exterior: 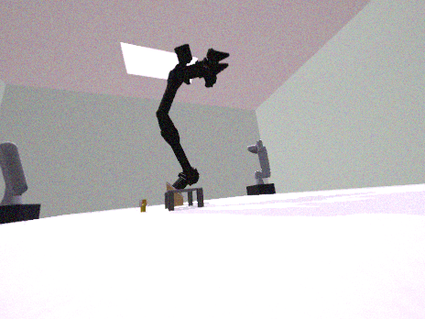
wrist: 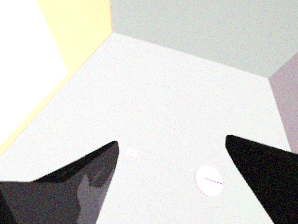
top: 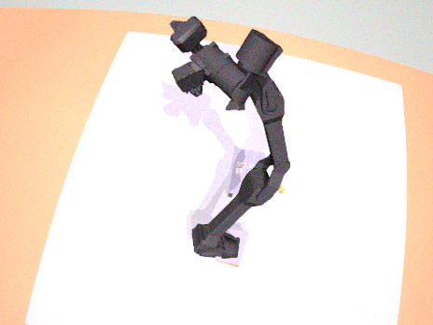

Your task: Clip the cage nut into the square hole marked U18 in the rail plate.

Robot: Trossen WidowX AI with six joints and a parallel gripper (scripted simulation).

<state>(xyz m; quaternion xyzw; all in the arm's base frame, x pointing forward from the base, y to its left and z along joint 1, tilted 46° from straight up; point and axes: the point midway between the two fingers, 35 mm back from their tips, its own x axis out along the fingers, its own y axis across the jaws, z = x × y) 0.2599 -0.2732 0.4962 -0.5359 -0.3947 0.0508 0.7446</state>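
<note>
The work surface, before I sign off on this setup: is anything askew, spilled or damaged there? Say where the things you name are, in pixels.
Nothing stands out. The small yellow piece (top: 282, 190) (exterior: 143, 205) sits apart from the raised plate (exterior: 187, 189), which stands level on its legs. Fine damage would be too small to see.

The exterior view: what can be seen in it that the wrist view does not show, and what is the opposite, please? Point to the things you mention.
Only the exterior view: the small yellow piece (top: 282, 190) (exterior: 143, 205), the low stand (exterior: 201, 198) with grey legs, the arm (top: 276, 142) (exterior: 169, 135) from its foot up, and two grey robots (exterior: 13, 171) (exterior: 263, 160) on dark blocks.

Only the wrist view: a round white disc (wrist: 209, 187) with a thin dark line, on the far wall.

Both: the open gripper (top: 184, 60) (exterior: 228, 60) (wrist: 173, 142), its two fingers apart, and pale walls (exterior: 92, 137) (wrist: 165, 95).
</note>
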